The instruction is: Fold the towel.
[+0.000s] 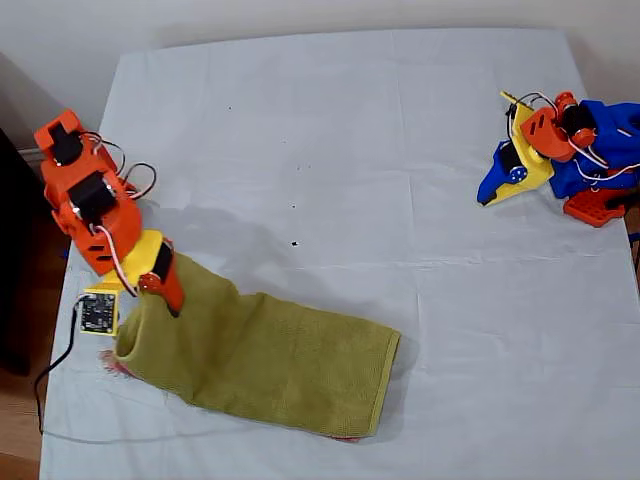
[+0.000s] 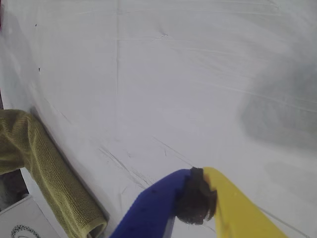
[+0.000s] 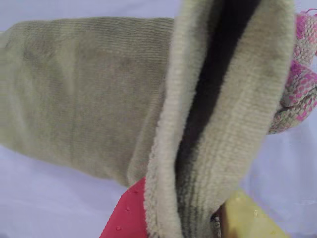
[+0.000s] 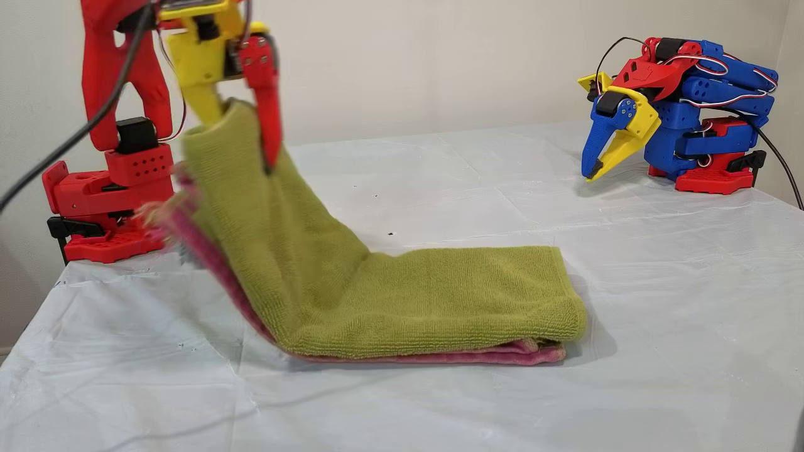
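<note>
The olive-green towel [image 1: 270, 360] lies folded double on the white sheet, near the front left of the exterior view, with a pink layer [image 4: 440, 358] underneath. My second gripper [image 1: 152, 300], red and yellow, is shut on the towel's end and holds it up off the table [image 4: 242, 141]. The second wrist view shows the cloth [image 3: 89, 99] pinched between the fingers [image 3: 188, 218], with a pink checked band [image 3: 302, 84] beside them. My first gripper [image 1: 487, 200], blue and yellow, rests shut at the exterior view's far right [image 4: 593, 174], well away from the towel [image 2: 44, 173].
A white sheet [image 1: 350, 120] covers the whole table. A small circuit board [image 1: 97, 312] with a black cable is mounted on the red arm's wrist at the exterior view's left edge. The blue arm's base [image 4: 710, 169] stands at the other view's right.
</note>
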